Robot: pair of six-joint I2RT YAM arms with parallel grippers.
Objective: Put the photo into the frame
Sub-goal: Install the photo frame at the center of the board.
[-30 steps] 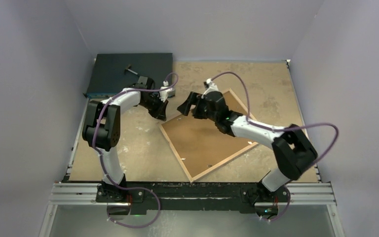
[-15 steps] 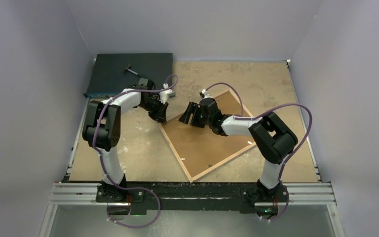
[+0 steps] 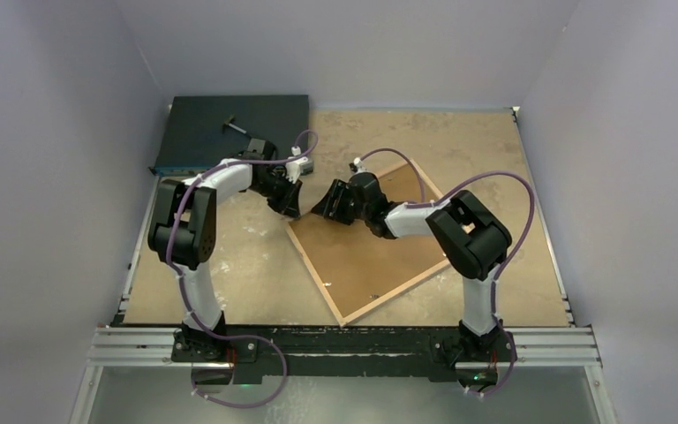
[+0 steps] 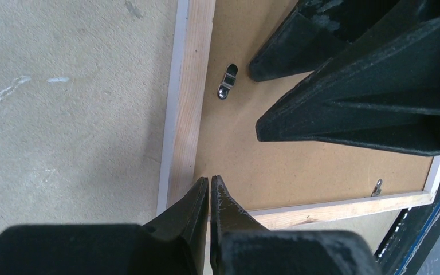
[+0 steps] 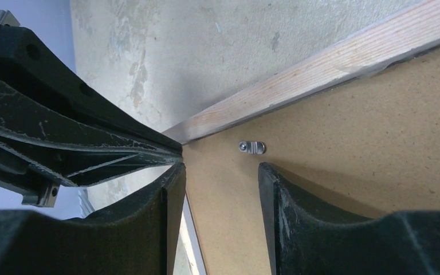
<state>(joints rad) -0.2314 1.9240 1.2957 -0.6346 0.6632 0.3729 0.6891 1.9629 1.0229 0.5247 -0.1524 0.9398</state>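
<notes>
Worn tan tabletop point(image 3: 459, 168) fills the enclosure, and the frame point(image 3: 314, 274) lies flat on it near the middle, turned at an angle so that one corner points toward the arm bases. It lies face down. The light wood back of its rim is uppermost, with a thin white edge showing along the outside. A plain brown backing board point(image 3: 362, 261) sits inside the rim and covers the whole opening. A small metal turn clip point(image 5: 252, 148) is fixed to the board just inside the far-left rail, and a second clip point(image 4: 377, 187) lies near the adjoining rail.

The left gripper point(image 4: 209, 182) has its fingers pressed together with nothing between them. Their tips are down at the inner edge of the wood rail, close to the frame's far-left corner. Whether they touch the wood or the board cannot be told.

The right gripper point(image 5: 220, 172) is over the board, just beside the left gripper. Its fingers are apart and hold nothing, and the first clip lies just ahead of the gap between them.

Well apart from the frame, a flat dark box point(image 3: 203, 141) sits in the far-left corner of the table, with a small dark tool point(image 3: 234, 126) resting on top. Pale lilac walls point(image 3: 344, 44) close in the back and both sides.
</notes>
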